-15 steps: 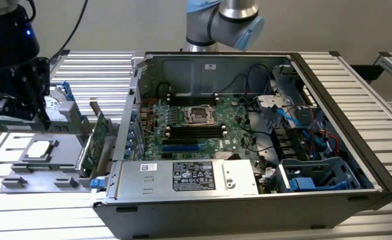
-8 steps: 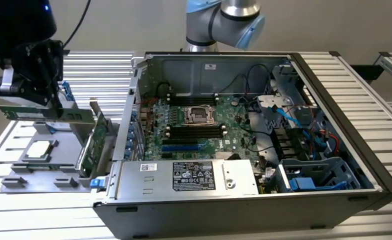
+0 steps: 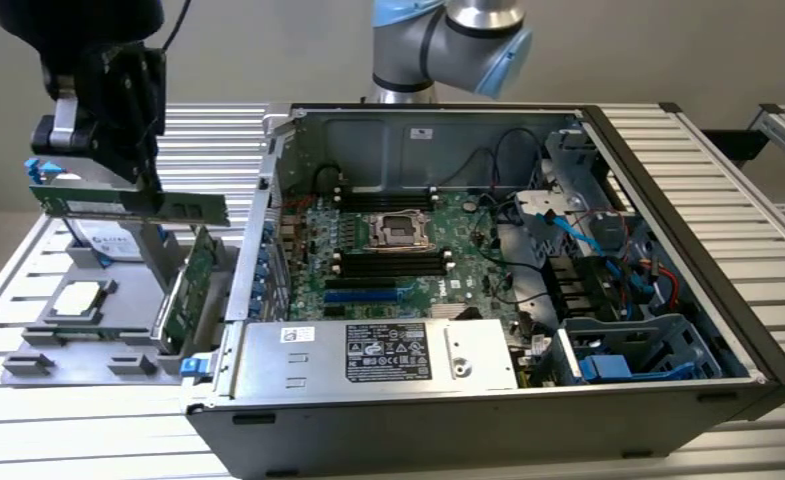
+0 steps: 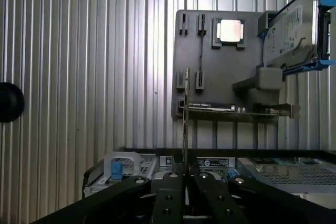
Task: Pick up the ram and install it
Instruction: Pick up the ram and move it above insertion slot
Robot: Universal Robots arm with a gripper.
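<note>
Soft, even light, we find.
The ribbed silver aluminium table [image 4: 79, 77] shines, the square metal-topped processor [image 4: 230, 30] glares white (nearly washed out), the thin green ram stick [image 4: 186, 114] catches light edge-on, and the black two-fingered gripper [image 4: 185, 174] lies in shade.

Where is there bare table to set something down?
Bare table slats border the tray's near edge, at the exterior view's left. The tray is crowded, with the gripper holding the ram above it; the case is packed.
</note>
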